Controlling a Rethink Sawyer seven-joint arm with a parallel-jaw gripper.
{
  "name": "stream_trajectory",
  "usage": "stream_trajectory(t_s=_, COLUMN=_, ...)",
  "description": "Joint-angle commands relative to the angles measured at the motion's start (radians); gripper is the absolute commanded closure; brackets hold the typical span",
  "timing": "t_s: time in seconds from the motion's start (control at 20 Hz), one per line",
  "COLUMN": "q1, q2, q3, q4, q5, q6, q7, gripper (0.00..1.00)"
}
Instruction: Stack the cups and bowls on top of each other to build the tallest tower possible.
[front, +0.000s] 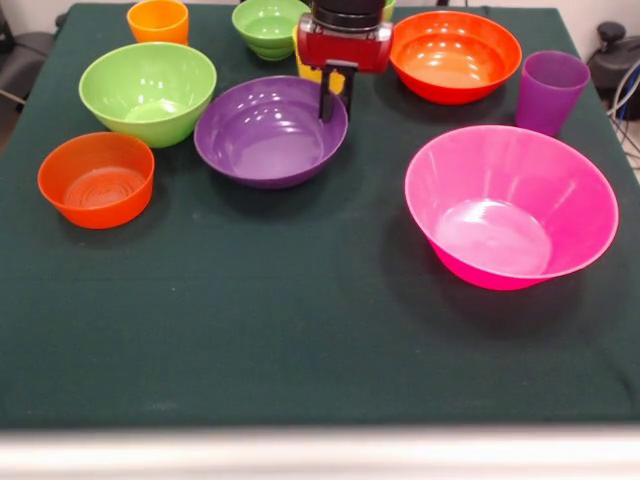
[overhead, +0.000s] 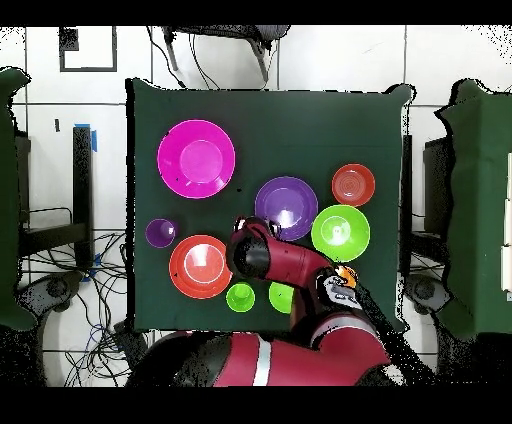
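While nothing is stacked yet, I see the pink bowl (front: 511, 205) standing alone, well apart from the gripper (front: 327, 100), which hangs over the purple bowl's (front: 270, 131) far rim; whether its fingers hold anything I cannot tell.

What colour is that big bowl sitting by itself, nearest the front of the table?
The big bowl is bright pink, glossy and slightly see-through. The front view shows it best.

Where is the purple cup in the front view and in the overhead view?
Front view: the purple cup stands at the right, behind the pink bowl.
Overhead view: it stands at the left, below the pink bowl.
Shared landmark: the big orange-red bowl beside the cup.
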Motion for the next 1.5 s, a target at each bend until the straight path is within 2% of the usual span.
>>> stream_trajectory(t_s=0.05, q1=0.033, q2=0.039, q3=0.075, q4=0.122, q5=0.055, q6=0.045, q7=0.252, gripper=1.00)
stream_trajectory(t_s=0.35, q1=0.049, q2=0.037, q3=0.093, q4=0.120, q5=0.055, q6=0.026, q7=0.262, gripper=1.00)
stream_trajectory(t_s=0.45, q1=0.044, q2=0.042, q3=0.104, q4=0.117, q5=0.033, q6=-0.027, q7=0.263, gripper=1.00)
stream_trajectory(t_s=0.5, q1=0.048, q2=0.045, q3=0.100, q4=0.112, q5=0.022, q6=-0.054, q7=0.267, gripper=0.00)
stream_trajectory(t_s=0.7, q1=0.112, q2=0.032, q3=0.036, q4=0.082, q5=0.025, q6=-0.092, q7=0.264, gripper=0.00)
stream_trajectory(t_s=0.85, q1=0.116, q2=-0.022, q3=0.034, q4=0.078, q5=0.032, q6=-0.081, q7=0.276, gripper=0.00)
stream_trajectory(t_s=1.2, q1=0.127, q2=-0.193, q3=0.036, q4=0.080, q5=0.055, q6=0.104, q7=0.277, gripper=0.00)
stream_trajectory(t_s=1.5, q1=0.155, q2=-0.288, q3=0.023, q4=0.061, q5=0.082, q6=0.242, q7=0.273, gripper=0.00)
